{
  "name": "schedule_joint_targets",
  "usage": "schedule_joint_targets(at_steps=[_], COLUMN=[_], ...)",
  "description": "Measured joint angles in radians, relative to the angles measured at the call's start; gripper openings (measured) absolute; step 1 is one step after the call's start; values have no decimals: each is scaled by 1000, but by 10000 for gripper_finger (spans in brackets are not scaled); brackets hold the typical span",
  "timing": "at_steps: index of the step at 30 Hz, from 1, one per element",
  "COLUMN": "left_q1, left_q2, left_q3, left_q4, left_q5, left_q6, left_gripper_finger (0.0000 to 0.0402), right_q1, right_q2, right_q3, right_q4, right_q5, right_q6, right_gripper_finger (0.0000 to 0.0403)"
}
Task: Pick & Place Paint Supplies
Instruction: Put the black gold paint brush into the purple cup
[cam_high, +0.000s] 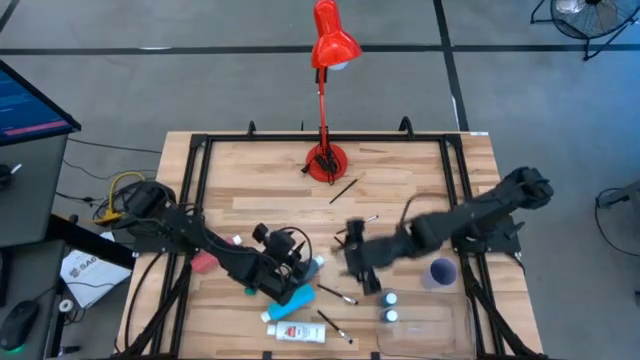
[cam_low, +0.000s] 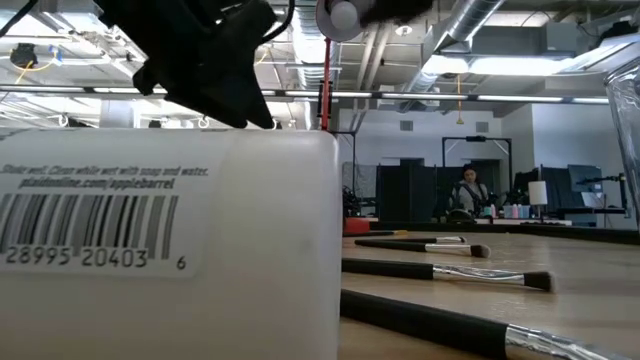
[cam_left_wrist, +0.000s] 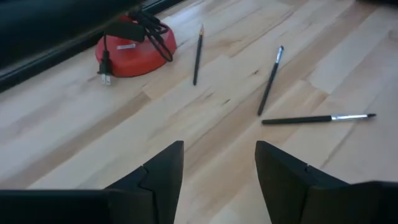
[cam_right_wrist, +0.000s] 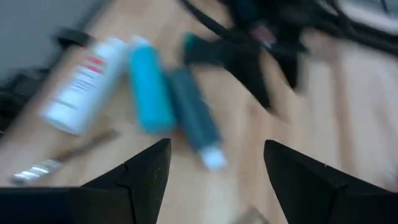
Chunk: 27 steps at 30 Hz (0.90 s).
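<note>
Two tubes (cam_right_wrist: 168, 102) ahead of right fingers (cam_right_wrist: 143, 174), open, empty; left fingers (cam_left_wrist: 165, 177) open.

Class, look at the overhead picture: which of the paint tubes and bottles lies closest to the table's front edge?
The white tube with the red label, lying on its side. The blue and teal tubes lie farther back, and the two small bottles stand upright.
</note>
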Motion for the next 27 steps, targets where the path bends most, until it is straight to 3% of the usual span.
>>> schedule_joint_targets(at_steps=[9, 19, 27], left_q1=[10, 181, 351], left_q2=[0, -17, -17], left_q3=[-1, -1, -1], left_q4=[0, 19, 58], left_q5=[-71, -75, 90], left_q6=[72, 252, 388], left_gripper_finger=[172, 172, 172], right_q1=[-264, -357, -371], right_q2=[-248, -424, -424], right_q3=[-195, -406, -428], right_q4=[3, 108, 155], right_q5=[1, 0, 0], right_q6=[48, 73, 100], right_gripper_finger=[250, 250, 250])
